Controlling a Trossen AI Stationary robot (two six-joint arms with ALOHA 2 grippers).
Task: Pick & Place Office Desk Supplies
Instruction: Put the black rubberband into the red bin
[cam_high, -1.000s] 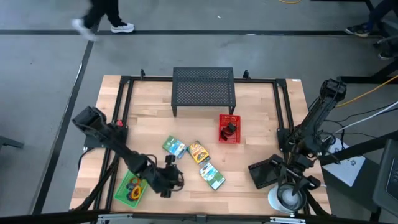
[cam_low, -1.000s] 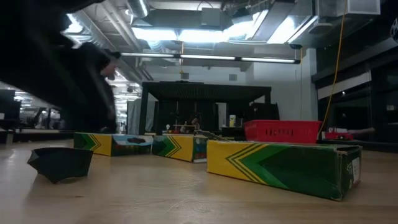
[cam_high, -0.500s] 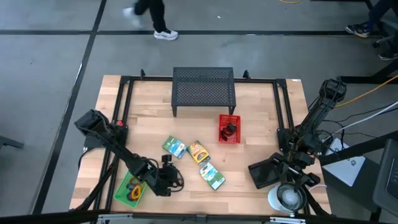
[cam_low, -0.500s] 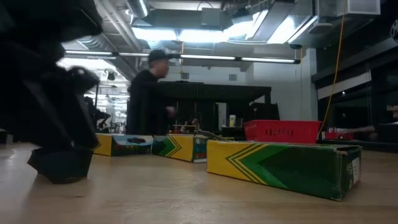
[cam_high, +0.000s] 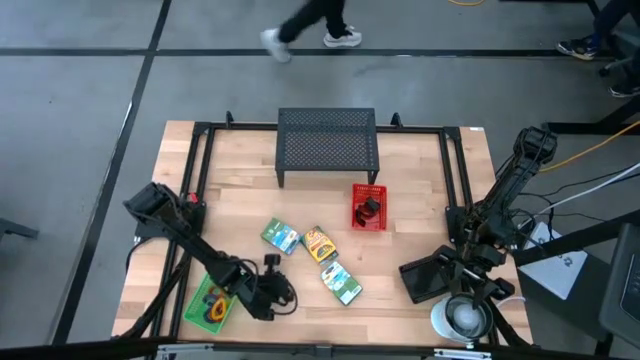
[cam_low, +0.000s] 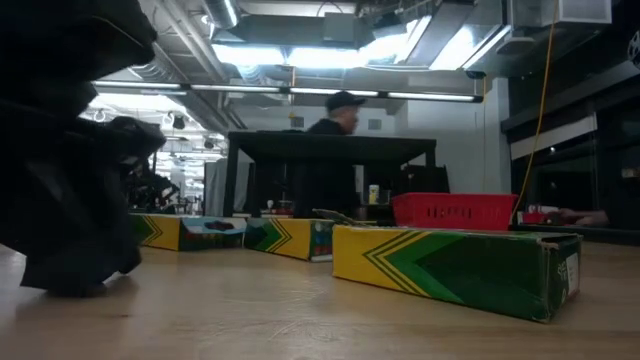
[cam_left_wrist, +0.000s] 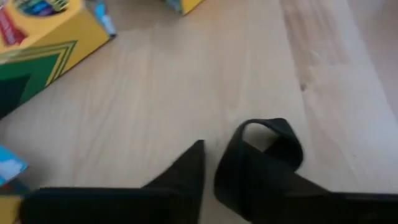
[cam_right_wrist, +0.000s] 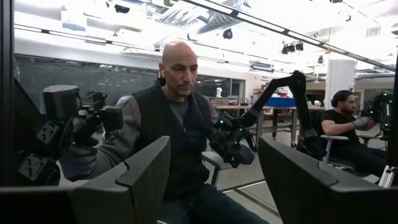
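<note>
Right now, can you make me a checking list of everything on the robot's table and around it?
Surface: wooden table, inside a black frame.
Job's things: three printed packets mid-table; green basket with coloured loops near the left arm; black clip by the left fingers.
Clutter: black mesh stand; red basket; round white object.
Grippers: left gripper low at the front edge, fingers nearly closed; right gripper parked over the table's front right corner, fingers open.
Cables: yellow cable at right.
Surroundings: person walking behind; seated people.

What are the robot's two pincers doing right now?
Left pincer: nearly shut, low over the bare wooden table, holding nothing.
Right pincer: open, empty, parked above the table's front right corner.
</note>
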